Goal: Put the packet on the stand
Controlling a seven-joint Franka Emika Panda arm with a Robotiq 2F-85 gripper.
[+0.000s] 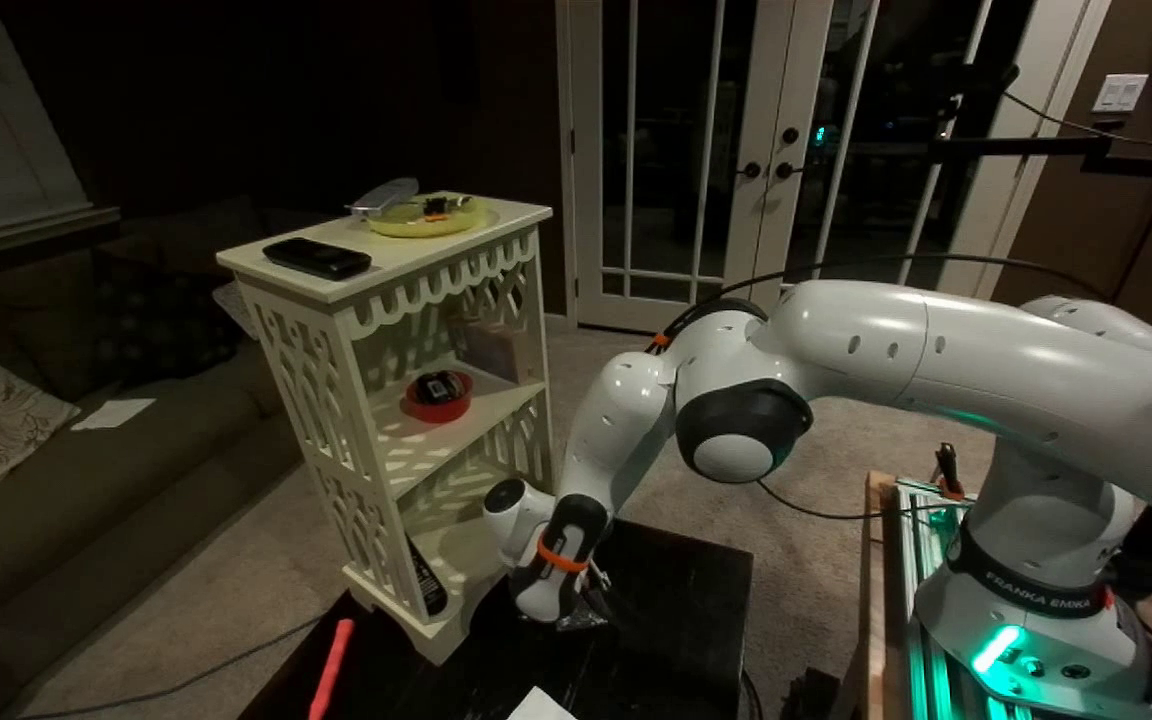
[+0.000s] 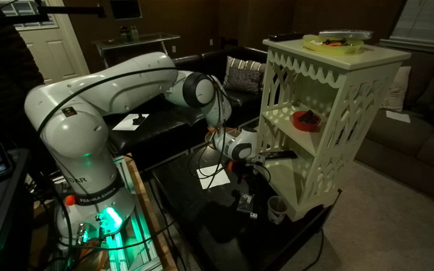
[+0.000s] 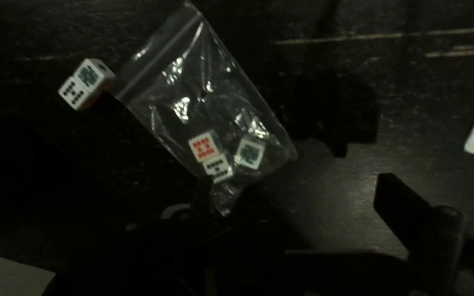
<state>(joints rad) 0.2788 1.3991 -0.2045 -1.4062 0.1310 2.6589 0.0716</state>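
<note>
Pincer (image 3: 295, 184), parted and holding nothing, hovers near one end of a clear packet (image 3: 208, 105) on the black worktop (image 1: 676, 590), likely because dice (image 3: 203, 147) bunched there offer firmer purchase for a lift to the stand (image 2: 371, 57).

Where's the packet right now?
The packet lies on the black table, left of the cup in an exterior view, with two white cubes beside its zip end.
</note>
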